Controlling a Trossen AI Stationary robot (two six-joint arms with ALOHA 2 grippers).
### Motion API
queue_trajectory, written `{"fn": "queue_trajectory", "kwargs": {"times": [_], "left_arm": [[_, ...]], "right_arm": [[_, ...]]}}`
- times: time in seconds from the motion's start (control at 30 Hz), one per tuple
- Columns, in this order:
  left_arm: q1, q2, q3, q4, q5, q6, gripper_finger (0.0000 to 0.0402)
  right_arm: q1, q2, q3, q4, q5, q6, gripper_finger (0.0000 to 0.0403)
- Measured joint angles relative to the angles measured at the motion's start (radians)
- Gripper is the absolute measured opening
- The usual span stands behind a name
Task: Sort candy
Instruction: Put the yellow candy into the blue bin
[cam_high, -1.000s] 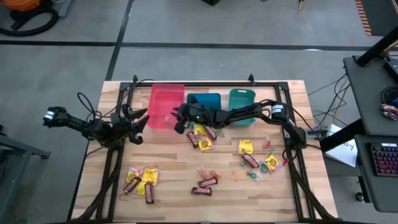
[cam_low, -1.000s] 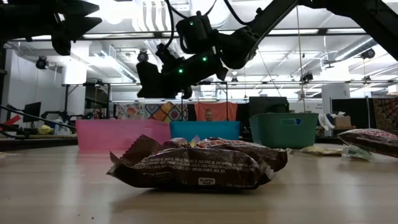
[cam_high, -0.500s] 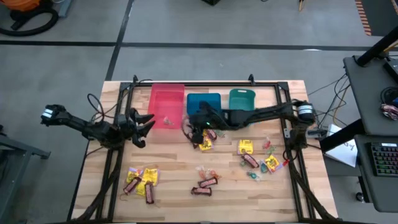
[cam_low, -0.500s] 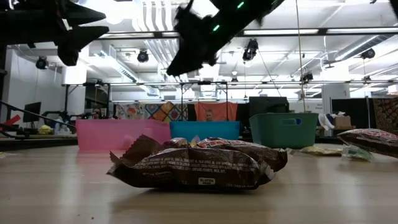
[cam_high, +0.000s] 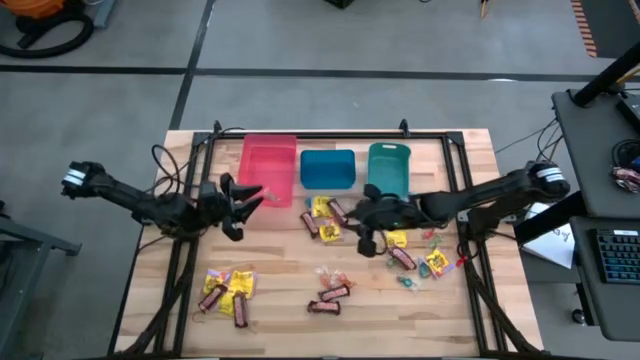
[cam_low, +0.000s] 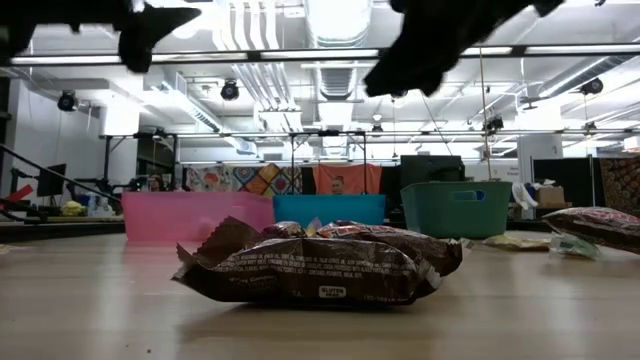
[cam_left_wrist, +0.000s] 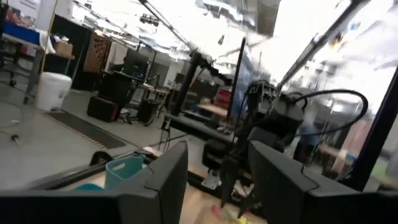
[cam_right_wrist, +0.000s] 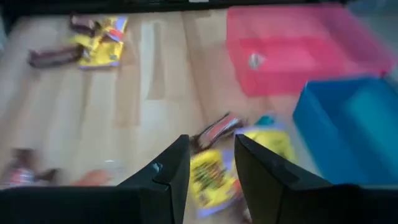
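Candy lies scattered on the wooden table: yellow packets and brown bars at the near left (cam_high: 228, 288), bars in the near middle (cam_high: 330, 297), a cluster before the blue bin (cam_high: 325, 218), and mixed pieces at the right (cam_high: 415, 252). One brown bar (cam_low: 320, 265) lies close in the low view. My right gripper (cam_high: 368, 228) (cam_right_wrist: 211, 171) is open, hovering above the table between the middle cluster and a yellow packet (cam_high: 395, 238). My left gripper (cam_high: 245, 197) (cam_left_wrist: 217, 180) is open, in the air beside the pink bin's near left corner. Neither holds anything.
Three bins stand in a row at the far side: pink (cam_high: 268, 170), blue (cam_high: 328, 168), teal (cam_high: 388, 168). A small piece (cam_right_wrist: 255, 60) lies in the pink bin (cam_right_wrist: 298, 56). A black frame (cam_high: 330, 135) borders the table. Bare wood lies between the candy groups.
My right gripper has drawn back from beside the pink bin, moving toward the table's right and near edges, and now hangs past the middle candy cluster. My left gripper has shifted a little toward the right, closer to the pink bin. No candy on the table has moved.
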Motion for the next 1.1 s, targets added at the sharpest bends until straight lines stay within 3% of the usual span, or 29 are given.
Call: {"fn": "queue_trajectory", "kwargs": {"times": [0.13, 0.27, 0.43, 0.57, 0.67, 0.8, 1.1], "left_arm": [[0.0, 0.052, 0.186, -0.383, 0.0, 0.011, 0.0155], [0.0, 0.128, 0.371, -0.83, 0.002, -0.085, 0.0155], [-0.002, 0.23, 0.601, -1.422, 0.154, -0.379, 0.0155], [-0.036, 0.325, 0.72, -1.736, 0.216, -0.591, 0.0155], [-0.057, 0.388, 0.784, -1.846, 0.261, -0.731, 0.0155], [-0.103, 0.473, 0.819, -1.859, 0.341, -0.854, 0.0155], [-0.226, 0.706, 0.811, -1.838, 0.562, -1.126, 0.0155]], "right_arm": [[0.064, -0.059, -0.072, -0.009, -0.038, 0.172, 0.0118], [0.137, -0.068, -0.111, -0.063, -0.056, 0.339, 0.0118], [0.215, -0.047, -0.111, -0.252, -0.058, 0.638, 0.0115], [0.24, -0.046, -0.109, -0.385, -0.119, 0.788, 0.011], [0.242, -0.051, -0.109, -0.469, -0.197, 0.863, 0.0107], [0.242, -0.062, -0.109, -0.519, -0.26, 0.875, 0.0111], [0.242, -0.076, -0.108, -0.509, -0.235, 0.734, 0.0145]]}}
